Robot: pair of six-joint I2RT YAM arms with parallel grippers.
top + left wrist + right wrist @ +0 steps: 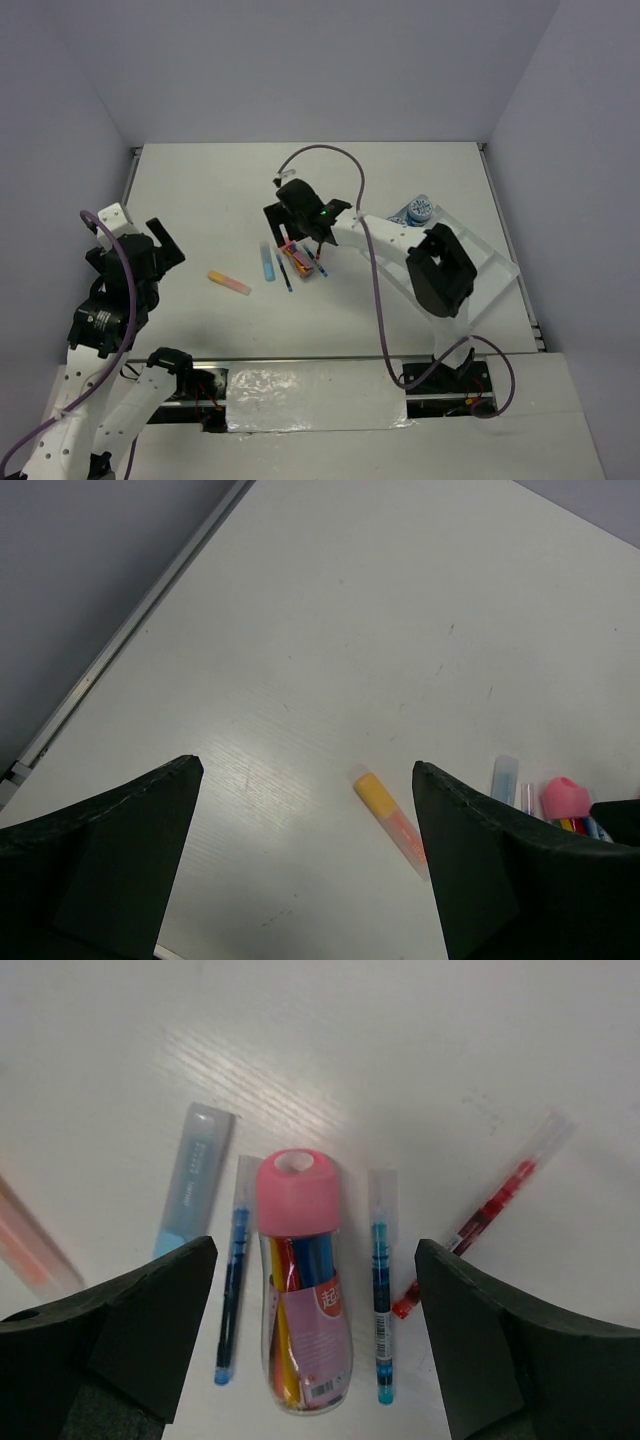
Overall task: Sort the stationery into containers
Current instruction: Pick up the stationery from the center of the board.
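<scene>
My right gripper (298, 250) is open and hovers over a cluster of stationery at the table's middle. In the right wrist view its jaws (315, 1250) stand wide on either side of a pink-capped clear marker case (300, 1280). A dark blue pen (232, 1280) and a light-blue stick (195, 1180) lie to the left of the case. A teal-blue pen (381, 1280) and a red pen (490, 1210) lie to the right. A yellow-orange stick (228, 283) lies apart to the left. My left gripper (165, 243) is open and empty, with that stick (390, 815) ahead between its fingers.
The white divided tray (490, 262) lies at the right, partly under my right arm. A blue-white patterned tub (418, 210) sits at its far end. Grey walls close the table at the back and sides.
</scene>
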